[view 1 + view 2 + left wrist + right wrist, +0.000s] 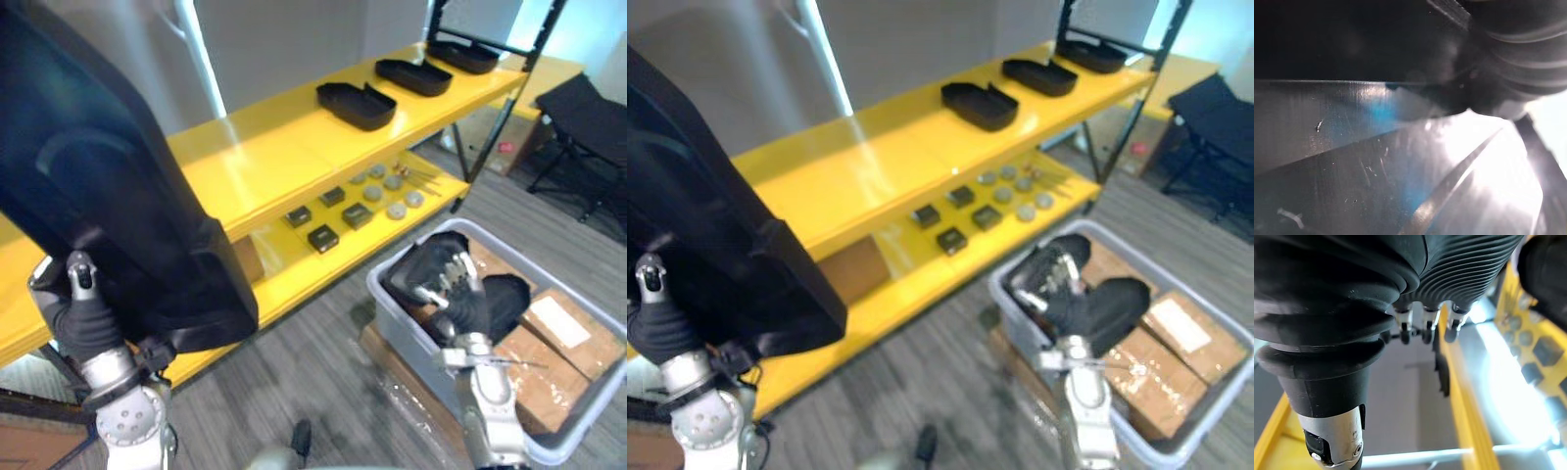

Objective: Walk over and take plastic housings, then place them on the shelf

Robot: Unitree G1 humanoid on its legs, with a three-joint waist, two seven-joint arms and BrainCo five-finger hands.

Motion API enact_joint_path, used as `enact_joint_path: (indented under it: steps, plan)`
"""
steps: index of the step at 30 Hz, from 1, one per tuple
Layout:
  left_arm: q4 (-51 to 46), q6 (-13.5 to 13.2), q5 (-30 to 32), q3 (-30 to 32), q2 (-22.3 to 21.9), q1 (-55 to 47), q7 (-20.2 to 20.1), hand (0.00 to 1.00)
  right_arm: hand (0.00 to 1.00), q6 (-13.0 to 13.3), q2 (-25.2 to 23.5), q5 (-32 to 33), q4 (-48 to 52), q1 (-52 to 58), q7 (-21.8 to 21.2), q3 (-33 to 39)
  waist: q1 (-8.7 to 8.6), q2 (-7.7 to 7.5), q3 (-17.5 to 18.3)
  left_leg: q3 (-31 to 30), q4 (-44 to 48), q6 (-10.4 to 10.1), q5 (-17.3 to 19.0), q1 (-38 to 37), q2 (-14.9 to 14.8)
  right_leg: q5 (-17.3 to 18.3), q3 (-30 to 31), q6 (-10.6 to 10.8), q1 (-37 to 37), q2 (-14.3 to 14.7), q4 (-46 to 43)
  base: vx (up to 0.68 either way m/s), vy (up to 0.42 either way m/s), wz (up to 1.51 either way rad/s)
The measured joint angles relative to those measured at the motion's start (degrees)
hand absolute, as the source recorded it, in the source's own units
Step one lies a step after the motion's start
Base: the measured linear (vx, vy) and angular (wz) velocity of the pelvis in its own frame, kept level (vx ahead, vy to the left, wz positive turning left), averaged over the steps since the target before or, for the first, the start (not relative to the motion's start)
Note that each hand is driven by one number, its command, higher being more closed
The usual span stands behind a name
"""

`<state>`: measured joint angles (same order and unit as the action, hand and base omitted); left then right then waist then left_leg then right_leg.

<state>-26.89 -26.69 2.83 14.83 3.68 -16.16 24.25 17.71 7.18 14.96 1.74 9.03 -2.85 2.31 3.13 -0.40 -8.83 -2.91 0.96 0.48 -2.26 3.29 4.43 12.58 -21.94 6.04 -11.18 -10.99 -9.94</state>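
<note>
I have a large black plastic housing point(118, 176) up in the left hand point(86, 318), raised at the left in front of the yellow shelf point(274, 137). It is wide enough to hide the near left end of the shelf from me. The left wrist view looks straight onto its glossy dark surface from very close. That hand is clamped on the part.

The right hand point(453, 284) is low at the right, above the grey bin point(397, 313) that stands on the grey floor point(313, 362) just in front of the shelf. Its fingers point(1423, 330) are spread fully open with nothing between them. They hang over a second black housing point(507, 294) lying in the bin, but I cannot say whether they touch it. Brown cardboard boxes point(554, 328) lie beside that housing in the same bin.

On the shelf's top board three more black housings sit in a row, well apart from one another: the nearest point(356, 104), the middle one point(413, 75) and the far one point(462, 55) by the dark upright post. The stretch of the top board between the nearest of them and the part I am holding is bare yellow.

The lower board carries a cluster of small black blocks point(323, 237), with several grey round discs point(396, 210) just beyond them. A black folding seat point(588, 108) stands past the far end of the shelf.
</note>
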Motion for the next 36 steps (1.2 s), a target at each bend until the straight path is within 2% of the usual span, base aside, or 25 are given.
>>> enact_joint_path:
  steps: [4, 8, 10, 11, 12, 13, 14, 15, 16, 18, 19, 21, 23, 24, 25, 26, 28, 30, 31, 33, 36]
  plan:
    - [-1.00, 0.00, 1.33, 0.44, -2.30, -2.45, 1.55, 1.00, 0.00, 1.25, -2.47, 0.06, 0.00, 1.19, -0.92, -0.15, -0.25, -0.72, -0.65, 3.52, 4.81, 0.17, 2.70, 1.41, -0.21, 1.23, -0.03, 0.36, -0.04, -1.22, -1.77, 0.00, 0.009, -0.04]
    - [-4.95, -0.26, 2.26, 2.37, -2.70, -2.56, 2.09, 1.00, 0.00, 2.14, -4.08, 0.10, 0.00, 0.90, -0.83, -0.18, 0.73, -2.09, -1.05, 3.56, 10.29, 0.98, 6.22, 3.80, 1.27, 2.87, -1.63, 0.15, -0.23, -3.15, -3.93, 0.05, 0.056, 0.18]
    - [-5.29, -0.66, 2.32, 3.22, -3.34, -1.88, 2.54, 1.00, 0.00, 2.21, -3.92, 0.04, -0.08, 0.77, -0.37, -0.20, 0.95, -1.75, -1.34, 3.07, 11.37, 1.65, 7.16, 3.63, 1.60, 2.47, -1.46, -0.26, 2.56, -4.54, -12.46, 0.07, 0.075, 0.29]
    - [-5.30, -0.64, 2.58, 3.49, -3.25, -1.74, 2.90, 1.00, 0.00, 2.27, -4.02, 0.02, -0.10, 0.62, 0.47, -0.30, 0.84, -1.51, -1.24, 1.97, 11.41, 2.15, 7.47, 3.00, 1.98, 1.12, -0.56, -2.44, 6.28, -6.35, -21.63, 0.12, 0.117, 0.34]
    - [-5.29, -0.61, 2.72, 4.90, -2.33, -1.76, 3.32, 1.00, 0.00, 2.45, -4.24, -0.06, -0.30, -0.13, 0.51, -0.64, 0.86, -1.91, -1.51, 1.45, 10.60, 2.94, 8.00, 0.89, 2.38, -3.30, 2.43, -5.28, 10.75, -8.26, -32.24, 0.17, 0.135, 0.27]
    - [-5.29, -0.58, 2.69, 5.20, -2.04, -1.77, 3.53, 1.00, 0.00, 2.56, -4.28, -0.07, -0.43, -0.35, 0.52, -0.70, 0.87, -2.00, -1.56, 1.39, 10.30, 3.06, 8.07, 0.40, 2.43, -4.55, 3.06, -5.70, 11.41, -8.48, -33.94, 0.25, 0.092, 0.16]
    - [-5.29, -0.36, 2.57, 5.69, -0.71, -1.68, 4.54, 1.00, 0.00, 3.66, -4.47, -0.11, -1.50, -1.02, 0.59, -0.80, 0.70, -1.61, -1.71, -0.23, 8.96, 3.46, 8.18, -1.77, 2.36, -9.24, 4.93, -6.50, 14.37, -9.02, -39.87, 0.25, 0.029, 0.36]
    - [-5.22, -0.29, 2.33, 5.71, 0.78, -1.03, 5.66, 1.00, 0.00, 4.62, -4.58, -0.20, -2.21, -1.35, 0.58, -0.80, 0.36, -1.48, -1.47, -2.07, 8.61, 4.26, 8.18, -2.75, 1.94, -5.82, 5.62, -6.25, 16.26, -8.46, -42.25, 0.24, 0.011, 0.49]
    - [-5.21, -0.19, 2.17, 5.82, 1.09, -0.55, 6.07, 1.00, 0.00, 4.75, -4.52, -0.31, -2.20, -1.56, 0.58, -0.79, 0.15, -1.44, -1.46, -2.93, 8.54, 4.30, 8.27, -3.02, 1.63, -4.25, 5.87, -6.07, 16.87, -7.57, -41.83, 0.21, 0.000, 0.71]
    - [-4.25, 1.24, 1.74, 5.88, 2.57, 2.31, 7.01, 1.00, 0.00, 5.05, -4.22, -1.40, -2.12, -2.74, 0.57, -0.17, -0.89, -1.14, -1.38, -7.16, 8.62, 2.98, 8.45, -3.43, 0.65, 0.25, 7.77, -4.91, 18.39, -2.99, -31.92, 0.19, -0.027, 0.78]
    - [-3.41, 1.59, 1.56, 5.88, 2.95, 3.34, 7.00, 1.00, 0.00, 5.05, -3.83, -1.40, -2.07, -3.04, 0.57, -0.04, -0.87, -0.95, -1.30, -7.97, 8.61, 2.56, 8.63, -3.41, 0.43, 0.46, 9.18, -4.86, 18.73, -1.69, -28.10, 0.19, -0.064, 0.83]
    - [-0.30, 3.21, 1.49, 5.44, 3.56, 6.84, 7.08, 1.00, 0.00, 5.01, -1.92, -1.26, -1.20, -3.54, 0.47, 0.90, -1.06, -0.31, -1.35, -11.90, 9.28, 1.46, 9.32, -3.46, 0.29, -0.22, 15.89, -3.73, 19.34, 0.98, -17.31, 0.18, -0.117, 0.94]
    - [1.97, 4.33, 0.00, 4.24, 4.00, 7.93, 7.21, 1.00, 0.00, 4.91, -1.02, 1.76, 0.43, -3.57, 0.30, 2.32, -1.29, -0.53, -1.21, -16.18, 9.99, -0.39, 10.48, -4.40, 0.46, -1.75, 20.38, -1.36, 18.76, 2.00, -12.83, 0.21, -0.268, 1.08]
    - [2.15, 4.53, -0.49, 4.04, 3.98, 7.63, 7.24, 1.00, 0.00, 4.90, -0.81, 2.73, 1.01, -3.64, 0.09, 2.54, -1.30, -0.82, -1.03, -17.04, 10.42, -0.95, 10.82, -4.45, 0.59, -2.32, 20.54, -0.90, 18.22, 1.94, -11.43, 0.25, -0.365, 1.12]
    - [2.16, 4.83, -0.54, 4.01, 3.80, 6.53, 7.40, 1.00, 0.00, 4.90, -0.59, 4.45, 1.94, -3.89, -1.58, 3.22, -1.16, -2.07, -0.27, -16.91, 11.81, -2.50, 11.86, -4.03, 1.00, -4.58, 20.30, -0.41, 16.58, 1.43, -7.59, 0.23, -0.361, 0.98]
    - [2.10, 5.22, -0.29, 4.00, 3.30, 4.82, 8.04, 1.00, 0.00, 4.88, -0.07, 5.11, 2.07, -4.85, -3.08, 3.22, -0.86, -3.62, 0.91, -16.50, 13.26, -4.04, 13.72, -3.31, 1.11, -6.91, 19.32, 1.46, 14.40, 0.65, -4.32, 0.22, -0.361, 0.92]
    - [1.94, 5.59, -0.19, 2.82, -0.65, 1.64, 8.06, 1.00, 0.00, 4.52, 2.61, 6.85, 1.88, -6.79, -4.01, 2.90, -0.52, 0.24, 1.97, -14.07, 15.45, -5.29, 15.05, -1.62, -2.94, -7.93, 15.99, 0.00, 11.75, 4.04, -0.31, 0.17, -0.268, 0.61]
    - [1.90, 5.66, -0.17, 2.47, -3.44, -0.32, 7.59, 1.00, 0.00, 3.99, 3.80, 7.40, 1.60, -8.34, -4.28, 2.54, 0.17, 2.84, 3.02, -7.86, 12.65, -5.63, 14.52, -1.18, -6.95, -8.46, 13.28, -0.83, 10.61, 6.02, 2.02, 0.15, -0.244, 0.63]
    - [1.87, 5.59, -0.26, 2.17, -4.70, -0.10, 6.77, 1.00, 0.00, 3.75, 3.70, 7.38, 1.63, -8.07, -4.08, 2.57, -0.04, 3.35, 3.36, -3.20, 10.87, -5.72, 12.79, -1.36, -8.41, -8.36, 10.98, -1.04, 9.46, 5.91, 2.87, 0.11, -0.172, 0.75]
    - [1.85, 5.47, -0.47, 0.50, -4.92, 0.71, 5.29, 1.00, 0.00, 3.74, 3.21, 7.38, 1.65, -7.00, -3.04, 2.73, -0.90, 3.56, 3.49, 3.33, 9.04, -5.48, 10.78, -1.73, -9.50, -8.14, 7.42, -1.39, 7.47, 5.26, 3.68, 0.06, -0.081, 0.83]
    - [1.84, 5.47, 0.08, -2.00, -4.61, 1.78, 2.28, 1.00, 0.00, 3.78, 1.21, 7.24, 2.05, -6.02, -0.47, 3.41, -0.79, 3.11, 3.53, 4.70, 4.88, -5.02, 7.64, -3.66, -8.32, -8.08, 4.67, -1.35, 6.07, 3.93, 4.18, 0.04, -0.003, 0.54]
